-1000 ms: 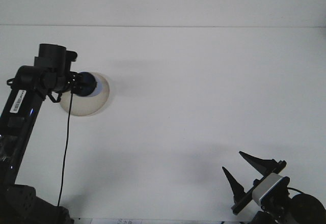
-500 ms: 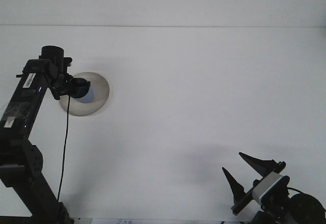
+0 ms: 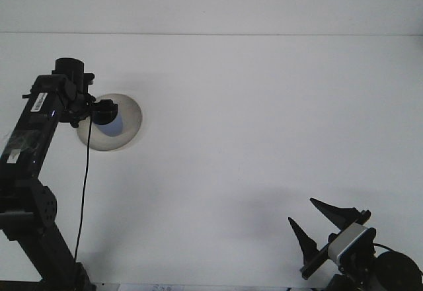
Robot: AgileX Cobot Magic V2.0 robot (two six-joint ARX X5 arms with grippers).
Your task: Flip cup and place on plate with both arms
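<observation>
One view: front, looking forward over the white table.
Left arm: its gripper is over the left side of the plate, at the far left of the table.
What changed with the left arm: one second ago the arm was higher, with its tip already over the plate; since then it has come down, and it is still moving.
Cup: the blue cup sits over the plate, right at the tip of the left gripper.
What changed with the cup: it was more to the right on the plate one second ago, and now it is nearer the left side, moving with the gripper.
Left fingers: they are at the cup, but they are dark and small here, so I cannot tell for sure whether they are holding it or opening to let go.
Right arm: its gripper is at the bottom right, well apart from the plate.
Right fingers: spread wide apart, holding nothing, and not moved at all.
What it means: I think the cup is at the plate now, but I cannot tell whether letting go is under way.
</observation>
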